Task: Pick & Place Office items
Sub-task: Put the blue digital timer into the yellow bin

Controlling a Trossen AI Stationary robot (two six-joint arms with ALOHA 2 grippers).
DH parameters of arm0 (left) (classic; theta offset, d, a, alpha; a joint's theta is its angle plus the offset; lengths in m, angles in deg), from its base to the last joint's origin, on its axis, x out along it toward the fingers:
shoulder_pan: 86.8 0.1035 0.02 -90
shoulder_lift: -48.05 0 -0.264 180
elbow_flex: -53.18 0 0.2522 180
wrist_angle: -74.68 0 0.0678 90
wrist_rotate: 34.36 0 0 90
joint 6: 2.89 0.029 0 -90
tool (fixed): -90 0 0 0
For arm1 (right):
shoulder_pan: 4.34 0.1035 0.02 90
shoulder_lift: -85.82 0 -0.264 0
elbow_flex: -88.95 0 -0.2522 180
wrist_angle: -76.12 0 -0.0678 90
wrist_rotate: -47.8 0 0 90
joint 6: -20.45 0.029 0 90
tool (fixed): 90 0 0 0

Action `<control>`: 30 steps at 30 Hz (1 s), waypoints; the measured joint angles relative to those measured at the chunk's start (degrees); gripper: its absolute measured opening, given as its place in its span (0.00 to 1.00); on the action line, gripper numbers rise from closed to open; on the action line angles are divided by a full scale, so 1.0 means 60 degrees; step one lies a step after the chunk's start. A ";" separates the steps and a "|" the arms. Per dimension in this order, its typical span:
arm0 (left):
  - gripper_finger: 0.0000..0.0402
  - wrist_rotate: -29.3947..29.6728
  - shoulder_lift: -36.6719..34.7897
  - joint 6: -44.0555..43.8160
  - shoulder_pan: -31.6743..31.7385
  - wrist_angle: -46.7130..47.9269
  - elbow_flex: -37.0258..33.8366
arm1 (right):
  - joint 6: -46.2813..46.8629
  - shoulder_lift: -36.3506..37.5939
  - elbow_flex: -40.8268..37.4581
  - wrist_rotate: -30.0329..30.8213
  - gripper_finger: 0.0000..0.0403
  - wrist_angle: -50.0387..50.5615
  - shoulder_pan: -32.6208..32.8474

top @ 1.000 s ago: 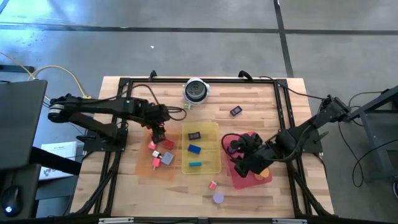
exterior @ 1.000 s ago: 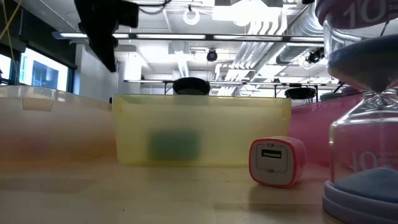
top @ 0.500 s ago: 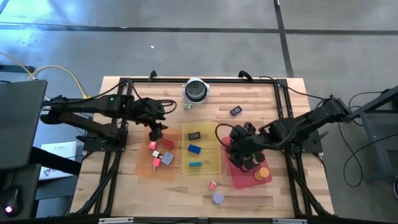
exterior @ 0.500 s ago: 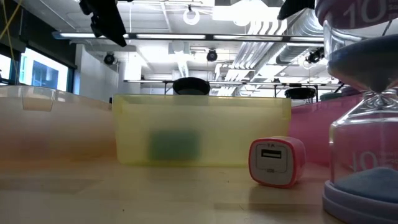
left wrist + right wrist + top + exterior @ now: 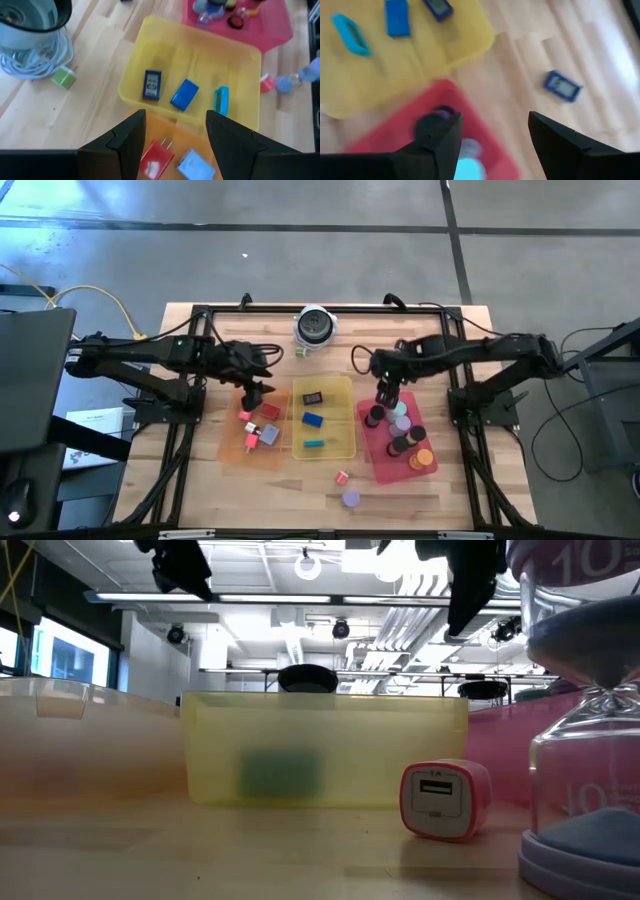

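Observation:
Both grippers hang open and empty above the trays. My left gripper is over the far end of the orange tray, where a red bit and a grey bit lie. My right gripper hovers over the far end of the red tray, which holds several hourglasses. The yellow tray between them holds a black block, a blue block and a teal block. A dark blue block lies on the table beyond the red tray.
A round silver-and-black object with a coiled cable stands at the far edge, a small green cube beside it. A pink charger and a purple-based hourglass stand near the front edge. A dark frame borders the table.
My right gripper has swung from the near part of the red tray toward the far edge, turning as it went, and now hangs over the tray's far end. My left gripper has risen a little and tipped more level above the orange tray. Both have stayed open.

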 joint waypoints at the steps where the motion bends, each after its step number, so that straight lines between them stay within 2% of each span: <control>1: 0.50 0.0003 0.0000 -0.0026 0.0000 -0.0097 0.0000 | -0.0565 0.0000 0.0000 0.0030 0.54 0.0055 -0.0237; 7: 0.50 0.0003 0.0115 -0.0641 0.0000 -0.0785 -0.0004 | -0.3457 0.0000 0.0000 -0.0058 0.54 0.0121 -0.1681; 13: 0.50 -0.0195 0.0352 -0.0839 0.0000 -0.1143 -0.0011 | -0.5170 -0.0047 0.0000 -0.1209 0.54 0.0037 -0.3029; 21: 0.50 -0.0219 0.0604 -0.1321 -0.0283 -0.1262 -0.0017 | -0.7652 -0.0062 -0.1041 -0.1968 0.54 -0.1248 -0.3653; 24: 0.50 -0.0129 0.0679 -0.1317 -0.0506 -0.1534 -0.0018 | -0.8303 -0.0062 -0.1610 -0.1731 0.54 -0.1646 -0.3663; 30: 0.50 0.0063 0.0897 -0.1180 -0.0688 -0.2056 -0.0026 | -0.9025 -0.0062 -0.2307 -0.0196 0.54 -0.2473 -0.3660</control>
